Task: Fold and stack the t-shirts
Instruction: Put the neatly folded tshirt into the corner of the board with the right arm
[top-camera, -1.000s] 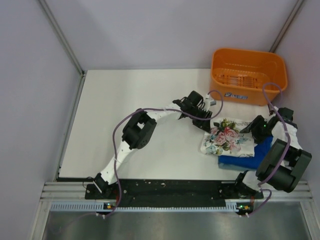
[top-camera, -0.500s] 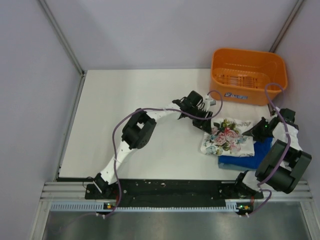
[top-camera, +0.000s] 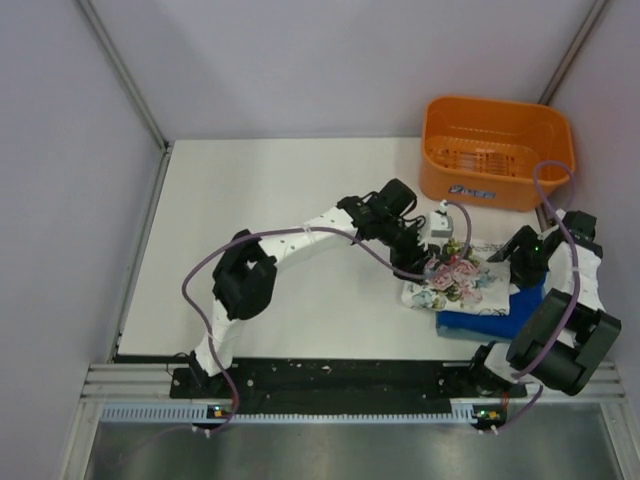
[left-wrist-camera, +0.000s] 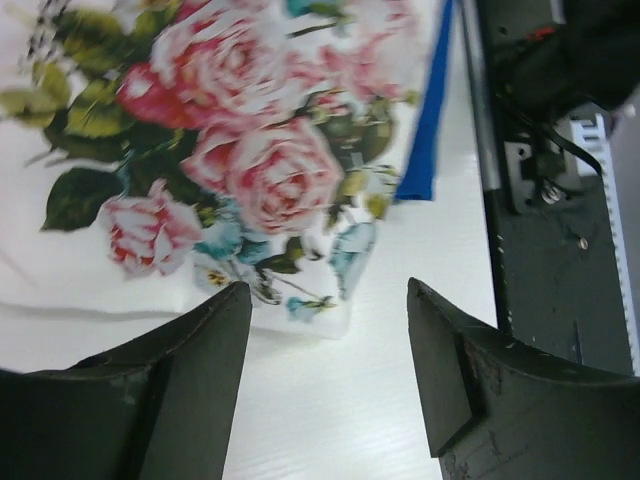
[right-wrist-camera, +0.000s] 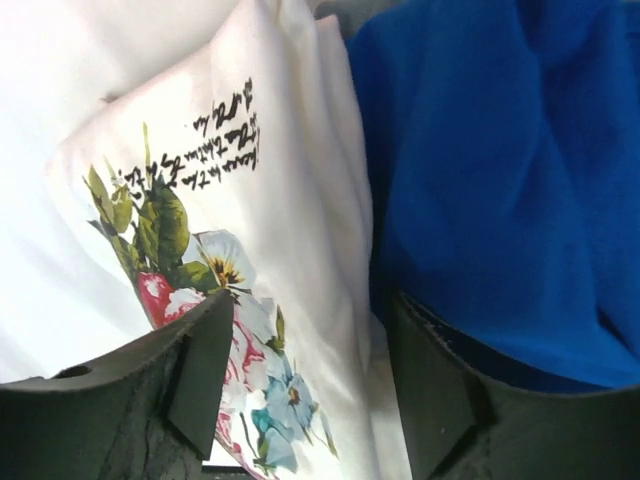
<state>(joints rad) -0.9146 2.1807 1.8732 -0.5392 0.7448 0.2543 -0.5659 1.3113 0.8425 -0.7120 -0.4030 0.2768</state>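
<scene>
The white t-shirt with pink roses and dark lettering (top-camera: 457, 281) lies folded at the right of the table, its right side overlapping the royal blue t-shirt (top-camera: 487, 322). My left gripper (top-camera: 431, 258) is open and empty, well above the floral shirt's left edge. In the left wrist view its fingertips (left-wrist-camera: 330, 300) straddle bare table just off a corner of the floral shirt (left-wrist-camera: 240, 170), with a blue edge (left-wrist-camera: 425, 130) beyond. My right gripper (top-camera: 512, 257) is open and empty above the seam between the floral shirt (right-wrist-camera: 280, 200) and the blue shirt (right-wrist-camera: 500, 190).
An orange plastic basket (top-camera: 497, 150) stands at the back right, just behind the shirts. The right wall is close to the right arm. The black mounting rail (top-camera: 330, 375) runs along the table's near edge.
My left arm has risen, lifting its gripper up from the floral shirt's left edge. My right gripper has shifted slightly up and to the right.
</scene>
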